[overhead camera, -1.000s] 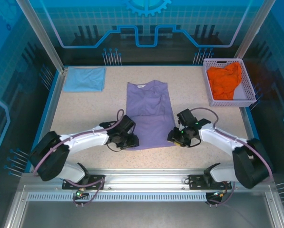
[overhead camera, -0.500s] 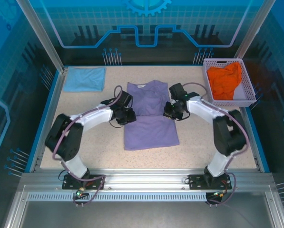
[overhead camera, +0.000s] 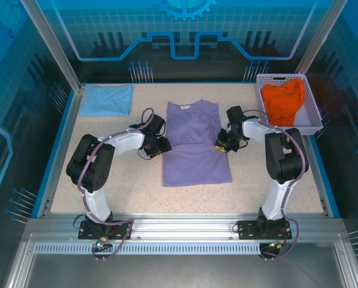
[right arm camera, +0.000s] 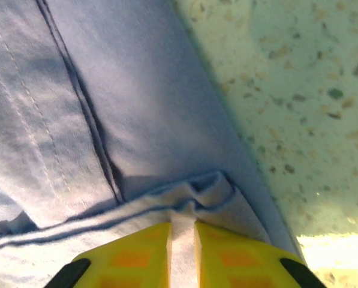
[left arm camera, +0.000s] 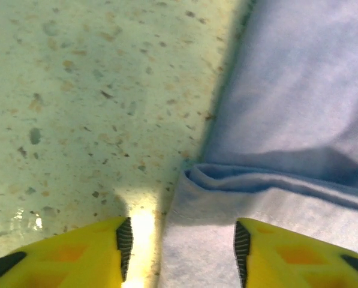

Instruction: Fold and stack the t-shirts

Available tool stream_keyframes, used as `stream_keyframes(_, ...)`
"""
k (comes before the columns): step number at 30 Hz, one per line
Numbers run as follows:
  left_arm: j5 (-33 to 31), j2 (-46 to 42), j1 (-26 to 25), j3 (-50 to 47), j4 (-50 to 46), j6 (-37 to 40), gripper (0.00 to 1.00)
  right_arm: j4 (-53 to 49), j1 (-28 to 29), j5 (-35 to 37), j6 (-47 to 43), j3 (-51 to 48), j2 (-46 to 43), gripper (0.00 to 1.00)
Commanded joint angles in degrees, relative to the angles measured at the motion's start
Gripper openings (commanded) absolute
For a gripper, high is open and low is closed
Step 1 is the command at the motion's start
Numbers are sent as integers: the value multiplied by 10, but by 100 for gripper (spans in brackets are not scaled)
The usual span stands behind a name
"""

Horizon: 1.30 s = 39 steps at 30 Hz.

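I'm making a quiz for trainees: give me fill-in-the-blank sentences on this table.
The cloth t-shirt in the pale lattice plastic basket is ___.
The folded cloth t-shirt at the far-left corner of the speckled table is light ___.
The right gripper is ___ on the lavender cloth t-shirt.
Missing: orange; blue; shut.

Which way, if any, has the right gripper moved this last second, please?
Yes. The right gripper, pinching the lavender t-shirt, has moved toward the far side, ending much nearer the lattice basket.

overhead camera looks down from behind; wrist cameras sit close above opposite edges of the lavender-purple cloth shirt (overhead camera: 195,144)
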Motion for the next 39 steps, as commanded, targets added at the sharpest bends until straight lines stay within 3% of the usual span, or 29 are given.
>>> stream_keyframes(1, 37, -56, 2, 18, -5, -5, 59, -9, -1, -23, 2, -17, -60, 25)
stream_keyframes(4, 39, -109, 2, -5, -12, -6, 66, 12, -1, -19, 1, -58, -137, 34)
stream_keyframes(5, 45, -131, 2, -20, -13, -7, 68, 12, -2, -5, 0, -76, -166, 43)
stream_keyframes(8, 88, -188, 2, -76, -8, -8, 72, -14, -5, 47, -5, -134, -236, 53)
stream_keyframes(13, 193, -273, -18, -237, 46, -49, 74, -24, -7, -6, -27, -254, -305, 54)
stream_keyframes(17, 194, -313, -73, -322, 73, -88, 70, -18, 7, -23, -40, -330, -352, 56)
stream_keyframes(20, 198, -326, -88, -366, 126, -130, 66, -12, 10, -19, -40, -357, -374, 58)
stream_keyframes(34, 181, -284, -95, -401, 256, -233, 55, 30, 16, -33, -52, -351, -329, 53)
stream_keyframes(39, 196, -248, -96, -389, 277, -237, 45, 28, 16, -19, -56, -346, -317, 49)
